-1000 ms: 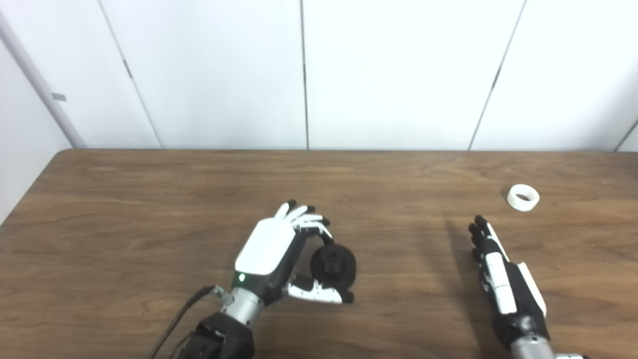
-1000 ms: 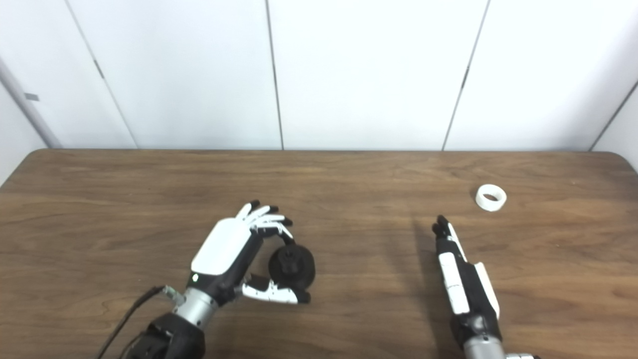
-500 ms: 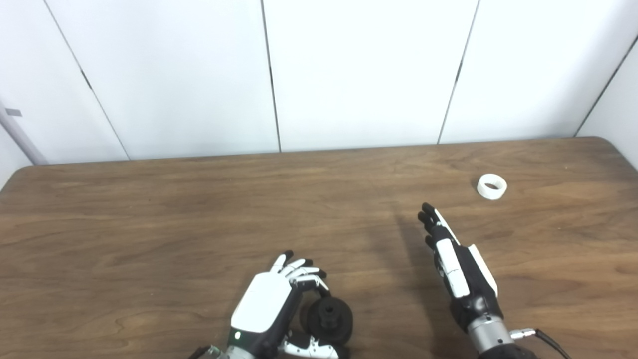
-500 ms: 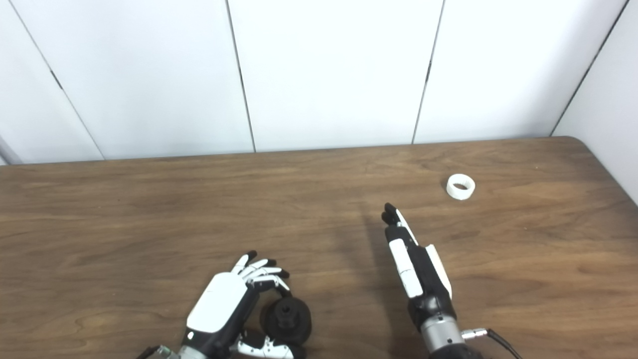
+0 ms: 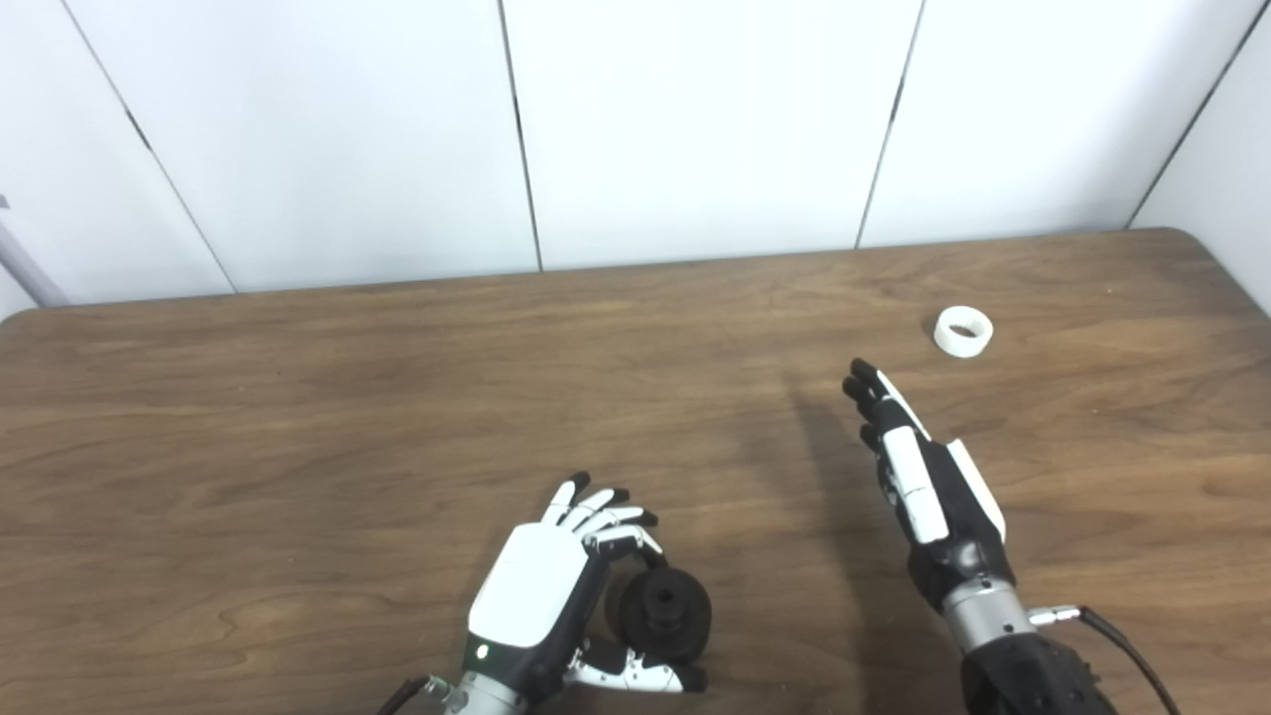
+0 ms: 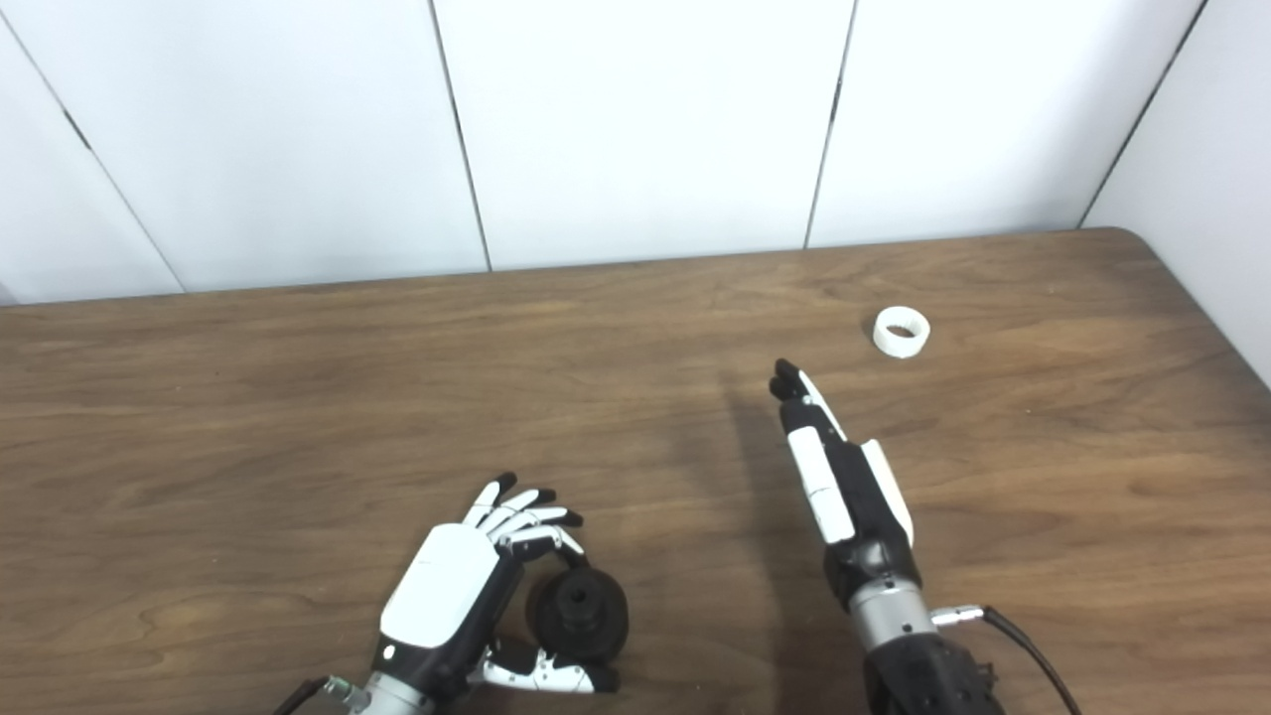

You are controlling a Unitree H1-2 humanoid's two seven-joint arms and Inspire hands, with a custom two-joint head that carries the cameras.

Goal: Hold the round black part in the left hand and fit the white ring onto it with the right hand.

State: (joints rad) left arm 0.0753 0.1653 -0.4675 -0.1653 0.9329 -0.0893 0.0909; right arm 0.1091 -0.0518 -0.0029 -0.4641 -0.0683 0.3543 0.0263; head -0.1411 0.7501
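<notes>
Brown wood-grain bench (image 5: 298, 417) lies beneath all items; white wall panels stand behind its far edge.

Left robot hand (image 5: 556, 596): low at the near edge, white back facing up. Its fingers (image 5: 608, 518) curl over the top of the round black part (image 5: 663, 613) and its thumb runs along its near side, so the part is grasped between them. The part faces the viewer with a raised hub and a central hole. Whether it rests on the bench surface or is lifted clear cannot be told.

Right robot hand (image 5: 918, 477): held edge-on with fingers extended straight and close together, pointing toward the far side of the bench, angled slightly left. It grasps nothing. A dark shadow lies on the wood to its left.

White ring (image 5: 963, 331): lying flat on the bench near the far right corner, opening upward. It sits beyond and to the right of the right fingertips, apart from them, and well apart from the black part.

A cable (image 5: 1112, 636) trails from the right wrist.
</notes>
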